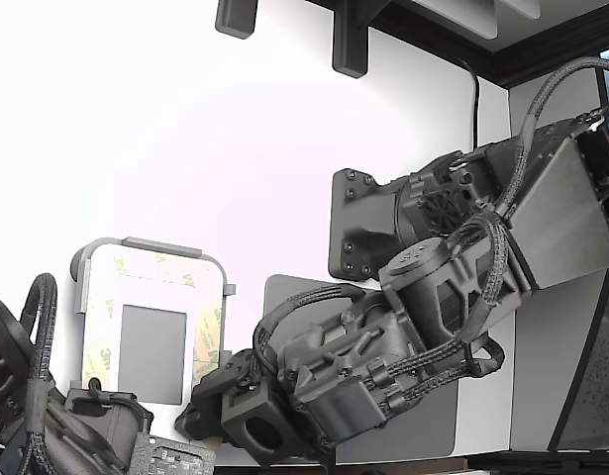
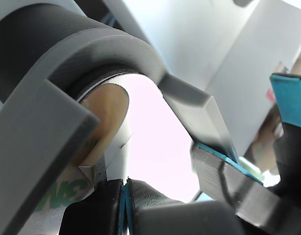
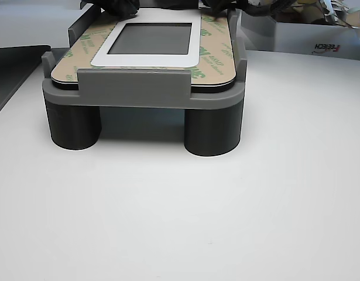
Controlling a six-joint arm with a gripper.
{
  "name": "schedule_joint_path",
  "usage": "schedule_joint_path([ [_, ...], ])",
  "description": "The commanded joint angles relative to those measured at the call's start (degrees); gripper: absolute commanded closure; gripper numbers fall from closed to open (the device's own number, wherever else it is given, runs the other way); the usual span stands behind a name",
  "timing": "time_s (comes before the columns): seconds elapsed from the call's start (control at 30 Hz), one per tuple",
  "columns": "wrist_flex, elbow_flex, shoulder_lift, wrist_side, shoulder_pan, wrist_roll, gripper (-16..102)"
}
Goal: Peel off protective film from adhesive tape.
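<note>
The protective film [image 1: 207, 332] is pale-yellow strips with green logos, bordering a grey square [image 1: 152, 353] on a plate in a grey holder [image 1: 151, 244]. The other view shows the film [image 3: 212, 55] lying flat on the plate. The adhesive tape is hidden under the film. My gripper [image 1: 198, 421] sits at the plate's near right corner in the exterior view. In the wrist view the gripper [image 2: 125, 188] is shut, its dark fingers [image 2: 96, 210] pressed together on a lifted, curled end of the film [image 2: 116, 152].
A second arm [image 1: 27, 396] with cables sits at the exterior view's lower left, beside the holder. A dark-grey rounded mat [image 1: 284, 297] lies under my arm. A dark part with blue pads [image 2: 287, 98] shows close by in the wrist view. The holder [image 3: 133, 93] stands on round legs.
</note>
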Motion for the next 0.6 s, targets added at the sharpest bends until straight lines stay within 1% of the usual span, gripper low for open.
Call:
schedule_joint_path([
  [0.0,-0.26,-0.35,1.05,-0.18,-1.41,-0.35,94],
  [0.57,-1.67,1.67,1.85,-0.44,-2.37,-1.41,92],
])
